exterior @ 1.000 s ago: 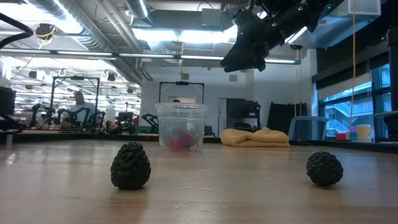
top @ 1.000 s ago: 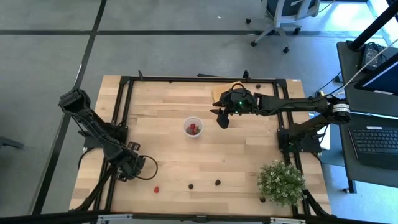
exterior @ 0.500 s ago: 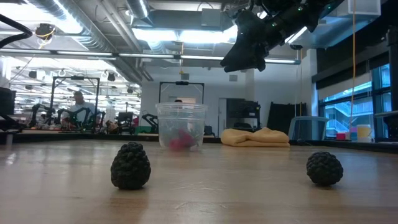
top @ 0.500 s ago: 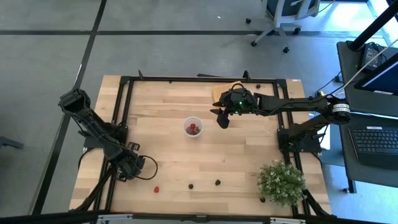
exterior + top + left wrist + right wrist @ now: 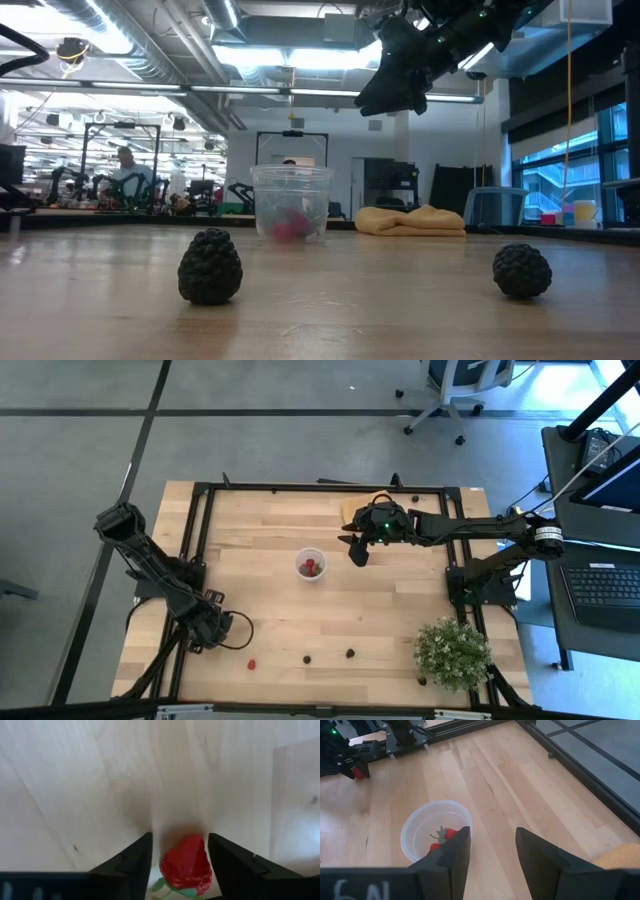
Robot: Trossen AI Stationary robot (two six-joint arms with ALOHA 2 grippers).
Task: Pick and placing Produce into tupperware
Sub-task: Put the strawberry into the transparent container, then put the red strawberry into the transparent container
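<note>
Wooden table in a black frame, seen from above. Tupperware: a small round translucent cup standing upright just left of the frame's centre, with red produce in the cup lying at its bottom; the low view shows the same cup mid-frame with a red blur inside. Left gripper: low at the lower left of the overhead frame, near the table's left edge and down by the wood. Its wrist view shows both dark fingers spread apart with a red strawberry, green leaf at its base, lying between them; narrow gaps show on both sides, so the fingers do not visibly press it, and whether it rests on the wood or is lightly touched cannot be told. Right gripper: raised above the table right of the cup, upper centre of the overhead frame, fingers parted and holding nothing, the cup visible past them in its wrist view. Loose produce on the table along the lower part of the overhead frame: a red piece, a dark berry, a second dark berry, well apart from the cup. Also present: green plant at lower right; orange cloth behind the cup in the low view.
</note>
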